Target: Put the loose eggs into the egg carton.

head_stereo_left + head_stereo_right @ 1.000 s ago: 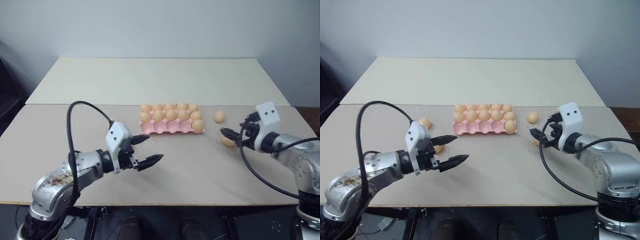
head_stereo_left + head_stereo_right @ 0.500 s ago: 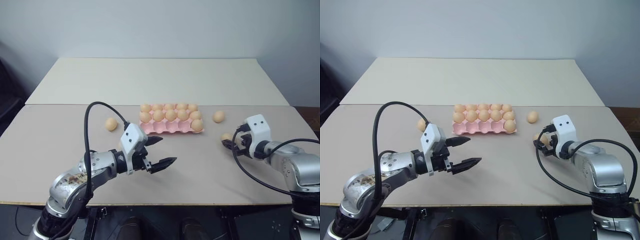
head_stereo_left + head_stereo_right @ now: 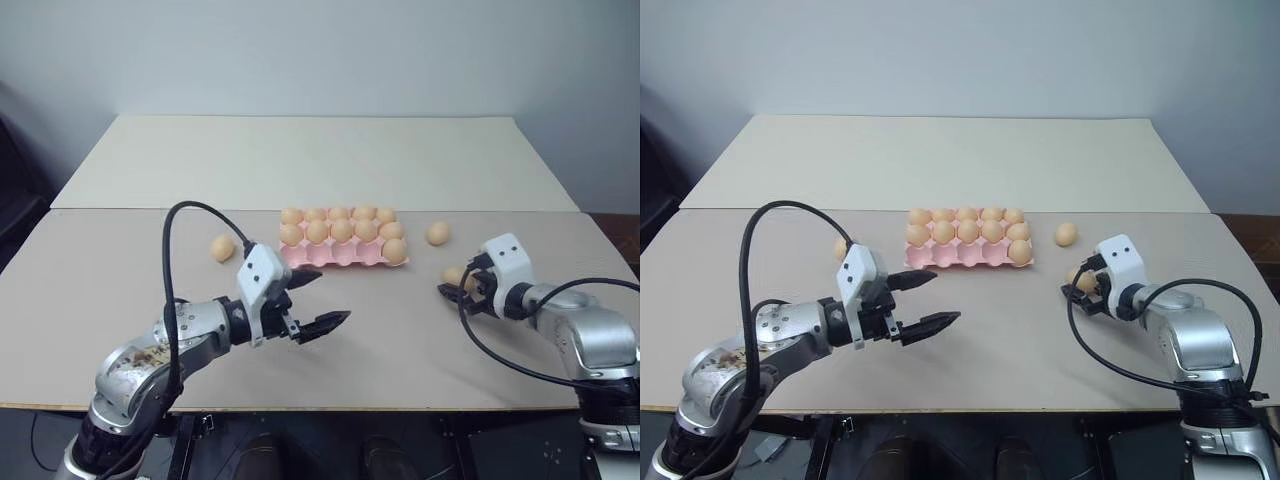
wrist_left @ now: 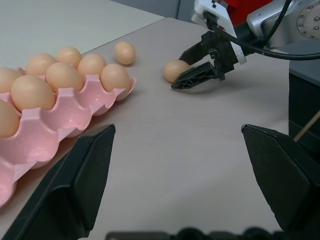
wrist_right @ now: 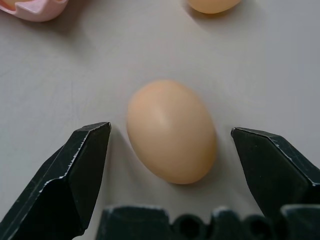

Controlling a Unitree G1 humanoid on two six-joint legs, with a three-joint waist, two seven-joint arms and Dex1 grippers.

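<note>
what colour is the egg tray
Pink: the moulded, scalloped egg carton, clearest in the left wrist view.

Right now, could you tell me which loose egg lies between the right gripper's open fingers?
The egg nearer the robot on the carton's right; the farther egg and the left-side egg lie apart.
</note>
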